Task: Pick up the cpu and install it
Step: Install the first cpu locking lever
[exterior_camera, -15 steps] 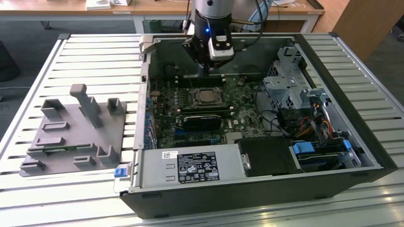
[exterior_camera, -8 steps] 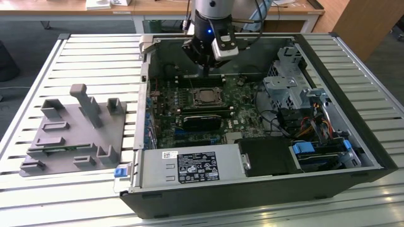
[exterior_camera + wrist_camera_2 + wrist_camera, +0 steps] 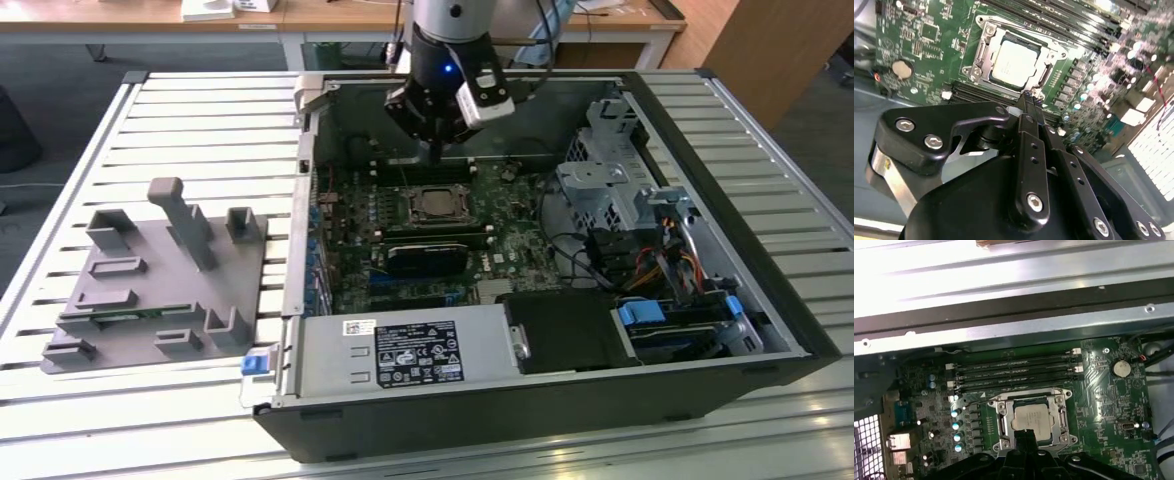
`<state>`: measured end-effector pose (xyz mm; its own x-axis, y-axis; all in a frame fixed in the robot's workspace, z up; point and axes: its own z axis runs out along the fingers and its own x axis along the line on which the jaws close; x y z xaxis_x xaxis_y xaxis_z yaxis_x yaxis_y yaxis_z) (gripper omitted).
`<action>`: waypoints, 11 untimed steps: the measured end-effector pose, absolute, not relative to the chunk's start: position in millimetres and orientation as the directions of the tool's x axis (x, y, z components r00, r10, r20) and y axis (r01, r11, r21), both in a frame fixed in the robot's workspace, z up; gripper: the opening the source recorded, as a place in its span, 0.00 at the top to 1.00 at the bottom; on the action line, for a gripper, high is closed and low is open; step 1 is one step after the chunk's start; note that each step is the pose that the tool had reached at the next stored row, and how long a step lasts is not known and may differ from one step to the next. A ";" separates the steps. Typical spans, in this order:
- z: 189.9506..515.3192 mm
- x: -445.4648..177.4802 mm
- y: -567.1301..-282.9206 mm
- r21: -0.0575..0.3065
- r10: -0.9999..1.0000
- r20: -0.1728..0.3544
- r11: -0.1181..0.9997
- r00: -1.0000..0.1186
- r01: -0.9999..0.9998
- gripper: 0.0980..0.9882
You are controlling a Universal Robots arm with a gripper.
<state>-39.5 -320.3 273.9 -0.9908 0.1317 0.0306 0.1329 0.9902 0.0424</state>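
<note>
The cpu, a small square chip with a silvery-grey top, lies flat inside the socket's metal frame on the green motherboard. It appears in both wrist views too: cpu, cpu. My gripper hangs inside the open computer case, above the memory slots just beyond the socket. In the second wrist view the gripper has its black fingers pressed together, with nothing between them. It is shut and a short way off the chip, not touching it. The gripper tip sits at the socket frame's edge in the first wrist view.
Several black memory slots run beside the socket, and a coin cell sits nearby. A black card lies in front of the socket. The power supply and drive cage crowd the case. A grey fixture plate rests on the slatted table at the exterior view's left.
</note>
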 end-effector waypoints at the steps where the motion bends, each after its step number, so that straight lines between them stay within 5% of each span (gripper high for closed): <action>1: 273.6 -39.5 -320.3 0.042 0.114 0.031 0.992 -0.993 0.115 0.99; 11: 269.5 -39.5 -320.3 0.054 0.042 0.012 0.998 -0.999 0.043 0.99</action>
<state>-39.5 -320.3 269.5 -0.9990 0.0419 0.0120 0.0425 0.9976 0.0541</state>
